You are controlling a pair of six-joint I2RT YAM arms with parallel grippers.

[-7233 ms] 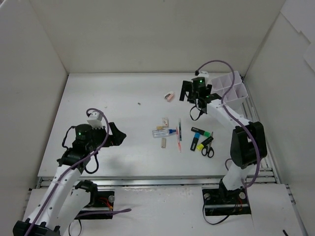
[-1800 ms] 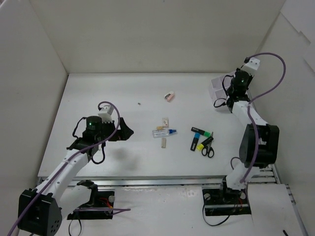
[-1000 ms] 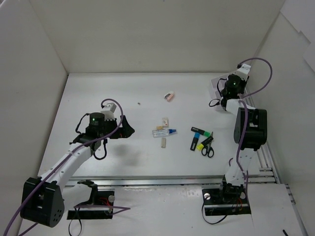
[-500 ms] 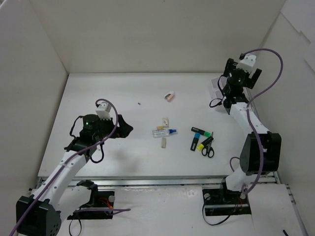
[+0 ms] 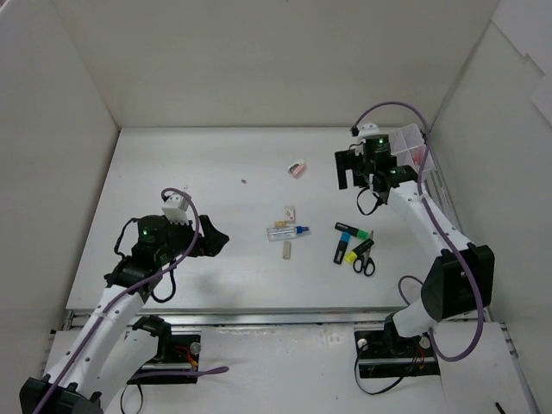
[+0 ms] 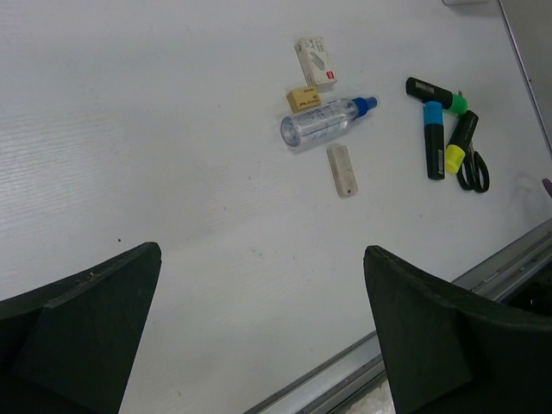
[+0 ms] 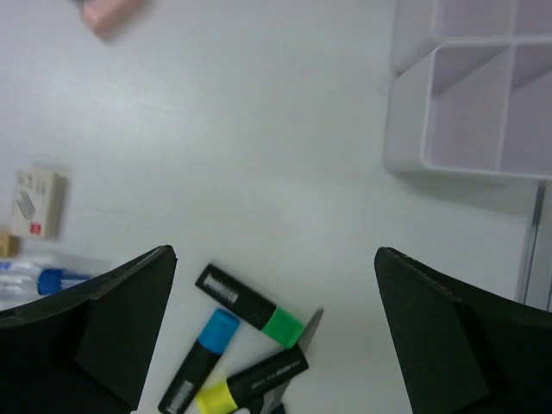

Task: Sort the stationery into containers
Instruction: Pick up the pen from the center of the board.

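Note:
On the table's middle lie a pink eraser (image 5: 296, 170), a boxed beige eraser (image 5: 290, 213), a clear blue-capped tube (image 5: 287, 232) and a beige eraser (image 5: 286, 250). To their right lie the green-capped marker (image 5: 352, 230) (image 7: 250, 306), blue-capped marker (image 5: 340, 250) (image 7: 198, 358), yellow-capped marker (image 5: 358, 251) (image 7: 250, 379) and black scissors (image 5: 366, 263). The white organiser box (image 5: 412, 153) (image 7: 448, 112) stands at the far right. My right gripper (image 5: 362, 177) (image 7: 274, 254) hangs open and empty above the table, between the box and the markers. My left gripper (image 5: 211, 241) (image 6: 261, 259) is open and empty, left of the items.
The metal rail (image 6: 414, 332) runs along the table's near edge. White walls close in the table on the left, back and right. The organiser sits against the right wall.
The right gripper went from shut over the organiser to open, then swung left and nearer, out over the table. The left gripper shifted a little toward me.

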